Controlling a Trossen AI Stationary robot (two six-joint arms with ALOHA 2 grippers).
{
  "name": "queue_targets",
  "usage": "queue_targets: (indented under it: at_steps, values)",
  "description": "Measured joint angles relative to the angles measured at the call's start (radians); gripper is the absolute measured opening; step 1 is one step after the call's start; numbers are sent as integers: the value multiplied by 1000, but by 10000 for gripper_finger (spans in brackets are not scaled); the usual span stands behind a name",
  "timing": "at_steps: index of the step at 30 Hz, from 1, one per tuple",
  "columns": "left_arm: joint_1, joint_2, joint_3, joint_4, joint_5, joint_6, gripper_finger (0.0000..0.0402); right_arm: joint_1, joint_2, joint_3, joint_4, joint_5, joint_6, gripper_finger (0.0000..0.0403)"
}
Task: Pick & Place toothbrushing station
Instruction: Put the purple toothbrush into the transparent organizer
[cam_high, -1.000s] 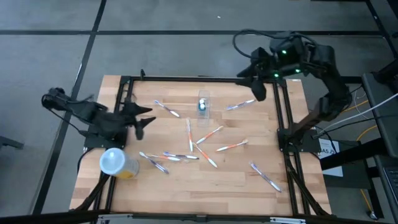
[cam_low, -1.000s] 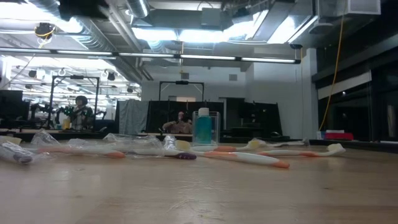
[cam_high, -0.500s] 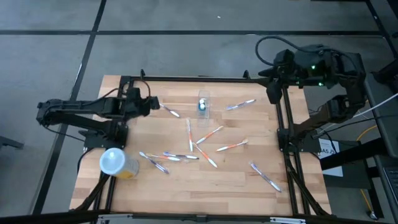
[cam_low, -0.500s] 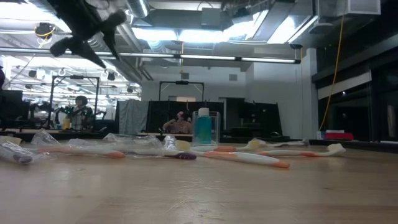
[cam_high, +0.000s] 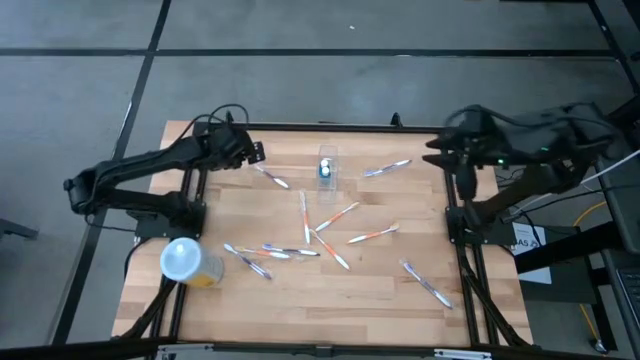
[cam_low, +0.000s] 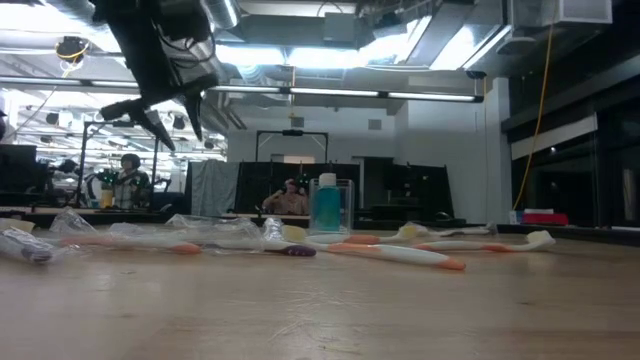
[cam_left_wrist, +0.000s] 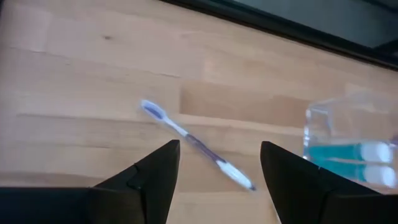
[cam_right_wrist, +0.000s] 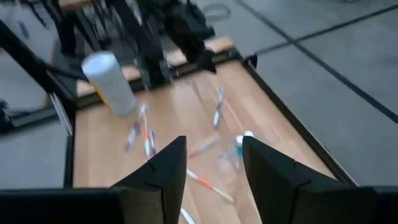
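In the high view, the yellow tub (cam_high: 205, 271) with its pale round lid (cam_high: 180, 258) lies at the lower left of the wooden table (cam_high: 390, 305). The left gripper (cam_high: 254, 153) hangs above the table's upper left; its fingers (cam_left_wrist: 148, 180) stand wide apart and hold nothing. A purple-and-white toothbrush (cam_high: 270, 177) lies just beyond it, between the gripper and the toothbrushing station (cam_high: 327, 166). The station stands upright at upper centre, clear-walled, with a blue item inside. More toothbrushes (cam_high: 338, 215) lie scattered across the centre, apart from the station. The right gripper (cam_high: 462, 178) is moving at the table's right edge, fingers (cam_right_wrist: 163, 169) parted and empty.
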Motion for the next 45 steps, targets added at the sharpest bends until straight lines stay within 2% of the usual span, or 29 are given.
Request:
queue_targets:
  at_steps: [7, 14, 20, 25, 34, 40, 45]
  values:
    - [107, 83, 0, -23, 30, -74, 224, 212, -99, -172, 16, 216, 181, 160]
    - [113, 233, 0, -13, 54, -229, 224, 351, -112, -347, 15, 310, 351, 160]
    - [113, 330, 0, 75, 52, -320, 224, 492, -111, -386, 17, 398, 509, 160]
    - [114, 397, 0, 75, 33, -360, 224, 604, -111, -386, 26, 494, 603, 160]
    - [129, 455, 0, 114, 0, -407, 223, 704, -102, -386, 111, 600, 614, 160]
    - [169, 465, 0, 121, -2, -369, 222, 750, -83, -386, 195, 641, 592, 160]
    - [196, 465, 0, 122, 2, -334, 190, 775, -57, -386, 265, 662, 553, 160]
